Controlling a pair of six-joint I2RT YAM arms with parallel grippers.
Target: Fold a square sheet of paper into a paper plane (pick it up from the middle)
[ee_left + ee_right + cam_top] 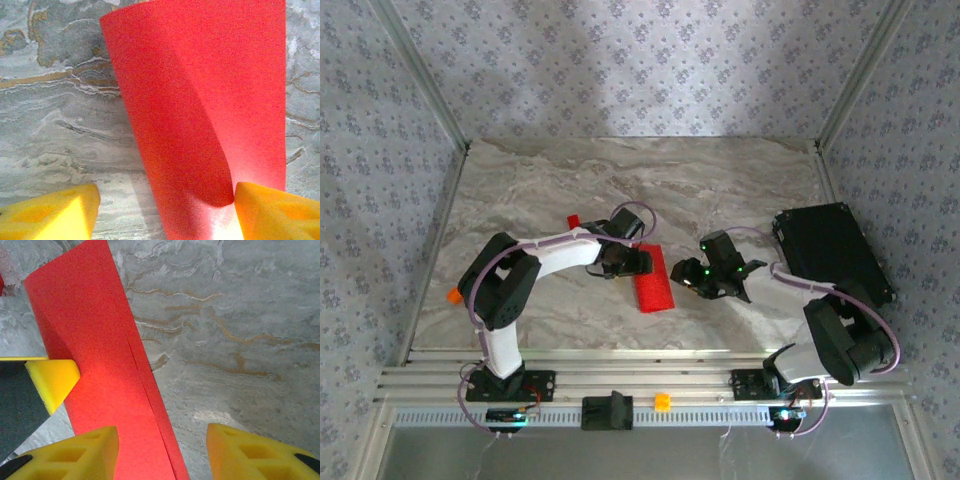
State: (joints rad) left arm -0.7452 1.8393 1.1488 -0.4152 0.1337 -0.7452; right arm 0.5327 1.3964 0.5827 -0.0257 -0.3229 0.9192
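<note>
**Left jaws:** set wide apart, with nothing clamped between them. Their wedge-shaped yellow foam pads [272, 212] sit at 7 and 5 o'clock in the left wrist view. The 5 o'clock pad touches the raised edge of the thin, matte, bright red sheet of paper [200, 100], part of which bows upward in a smooth curve. The 7 o'clock pad stands apart from the sheet, over bare stone.

**Right jaws:** partly open, gripping nothing. Their yellow foam pads have recessed panels; the 7 o'clock pad [75, 455] overlaps the sheet, though whether it touches cannot be told. The 5 o'clock pad is over bare stone. A straight layer edge runs lengthwise down the sheet. At 9 o'clock in this view, a left pad on its black finger [52, 380] meets the sheet's long edge.

**Sheet, top view:** folded to a long rectangle, the sheet lies just nearer than the middle of the bench [620, 180], a slab of grey-beige veined marble pattern. The left jaws are at its 10 o'clock and the right jaws at its 3 o'clock.

**Surroundings:**
- A tiny red rectangular block [573, 220] lies apart from the sheet, at its 10 o'clock.
- A flat black rectangular case [835, 250] occupies the bench's 3 o'clock edge.
- A small orange piece [452, 294] sits at the 9 o'clock edge.
- A yellow-orange cube [662, 402] rests on the ribbed aluminium rail [720, 380] at 6 o'clock.
</note>
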